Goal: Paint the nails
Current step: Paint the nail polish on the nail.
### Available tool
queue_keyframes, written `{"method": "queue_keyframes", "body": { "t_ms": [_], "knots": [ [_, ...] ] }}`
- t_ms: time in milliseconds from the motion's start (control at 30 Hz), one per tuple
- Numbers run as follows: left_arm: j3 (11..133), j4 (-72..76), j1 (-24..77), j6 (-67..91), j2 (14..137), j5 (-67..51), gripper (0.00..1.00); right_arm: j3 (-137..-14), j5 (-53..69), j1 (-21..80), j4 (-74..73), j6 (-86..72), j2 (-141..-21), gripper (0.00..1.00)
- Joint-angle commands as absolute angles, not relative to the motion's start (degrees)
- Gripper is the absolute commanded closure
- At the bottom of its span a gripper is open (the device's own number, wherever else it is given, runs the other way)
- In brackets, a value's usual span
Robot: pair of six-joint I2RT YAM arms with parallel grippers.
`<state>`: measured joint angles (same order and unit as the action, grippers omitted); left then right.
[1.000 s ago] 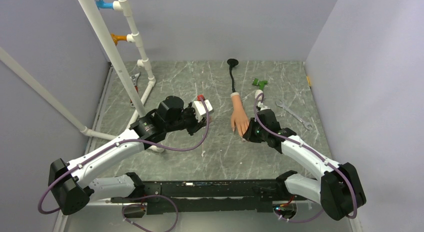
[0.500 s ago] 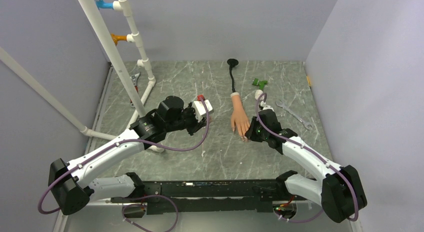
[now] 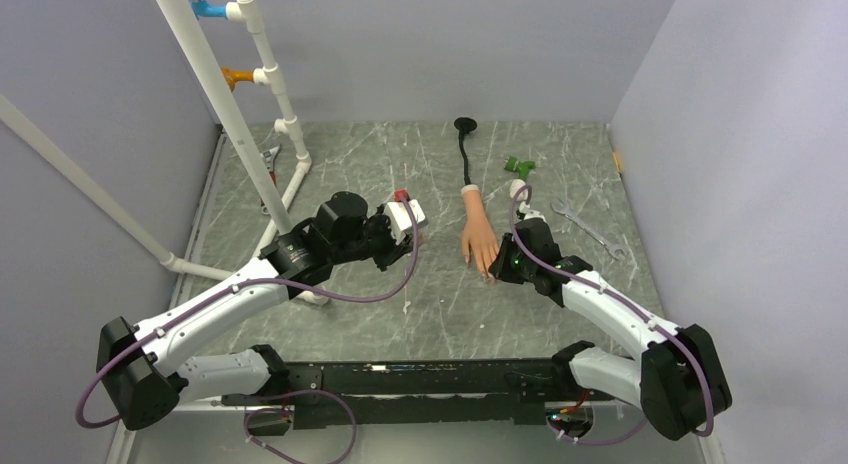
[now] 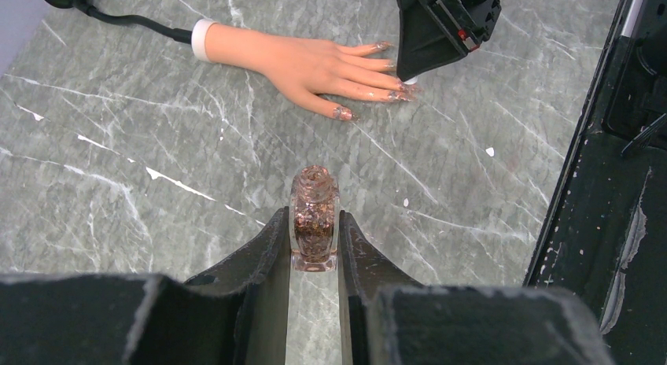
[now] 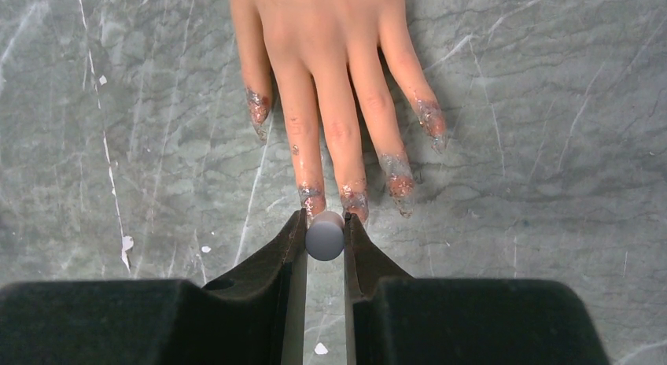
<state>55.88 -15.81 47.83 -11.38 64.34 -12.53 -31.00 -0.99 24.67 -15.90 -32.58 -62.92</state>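
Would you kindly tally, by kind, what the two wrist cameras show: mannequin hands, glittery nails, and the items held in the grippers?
Mannequin hand: 1
Glittery nails: 5
Polish bottle, held in the left gripper: 1
Grey round cap, held in the right gripper: 1
Total: 8

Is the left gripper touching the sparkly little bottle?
Touching. The left wrist view shows the left gripper clamped on the bottle, both jaws flat against its sides, no gap.
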Motion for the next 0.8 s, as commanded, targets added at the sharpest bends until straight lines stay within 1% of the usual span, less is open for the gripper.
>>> {"method": "queue_keyframes", "body": {
  "t_ms": [0,767],
  "knots": [
    [57.8,-14.7,48.2,-12.3,63.4,-12.2,1.0,-33.3,-0.3,24.5,-12.9,-32.7,-63.6,1.0],
    [58.0,-14.9,48.2,-12.5,63.0,-12.0,1.0,-36.3,-0.3,24.4,-12.9,-31.9,-66.1,1.0]
  ]
}}
